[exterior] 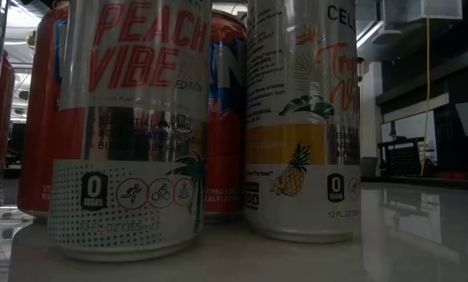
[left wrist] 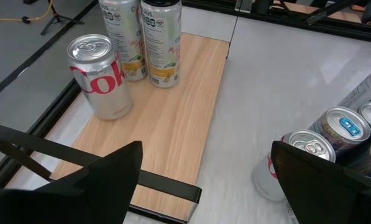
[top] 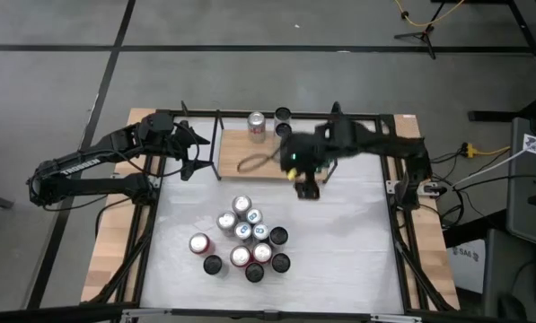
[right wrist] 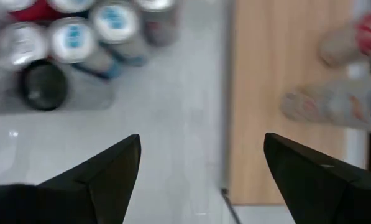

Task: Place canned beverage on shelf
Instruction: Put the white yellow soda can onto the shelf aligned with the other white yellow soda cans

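The shelf (top: pixel 250 166) is a light-wood board at the table's far middle, with black rod uprights at its ends. A silver and red cola can (left wrist: pixel 98 74) and two slim tall cans (left wrist: pixel 161 40) stand upright on its far part; the cola can also shows in the high view (top: pixel 257 126). Several more cans (top: pixel 245 238) stand upright in a cluster on the white tabletop nearer the front. My left gripper (top: pixel 196 155) is open and empty at the shelf's left end. My right gripper (top: pixel 305 188) is open and empty above the tabletop by the shelf's right near corner.
Black frame rails (top: pixel 402 215) run along the table's sides and back. The low view is filled by the cluster's cans, a "Peach Vibe" can (exterior: pixel 132 125) nearest. White tabletop (top: pixel 348 242) lies to the right of the cluster.
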You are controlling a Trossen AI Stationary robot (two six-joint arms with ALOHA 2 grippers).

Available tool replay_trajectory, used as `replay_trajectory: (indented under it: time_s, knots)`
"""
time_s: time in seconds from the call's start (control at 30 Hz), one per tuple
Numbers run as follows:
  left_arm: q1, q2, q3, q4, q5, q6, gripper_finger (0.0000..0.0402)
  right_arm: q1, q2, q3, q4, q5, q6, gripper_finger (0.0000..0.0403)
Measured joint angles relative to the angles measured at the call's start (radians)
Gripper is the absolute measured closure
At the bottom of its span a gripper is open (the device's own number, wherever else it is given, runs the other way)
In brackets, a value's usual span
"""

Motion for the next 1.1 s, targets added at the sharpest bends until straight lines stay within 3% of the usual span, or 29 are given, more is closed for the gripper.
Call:
replay_trajectory:
  time_s: [0.53,1.1]
  knots:
    - [0.000,0.000,0.000,0.000,0.000,0.000,0.0053,0.307,0.006,0.000,0.191,0.000,-0.003,0.0066]
    - [0.000,0.000,0.000,0.000,0.000,-0.001,0.0053,0.429,0.077,-0.018,0.365,0.000,-0.004,0.0066]
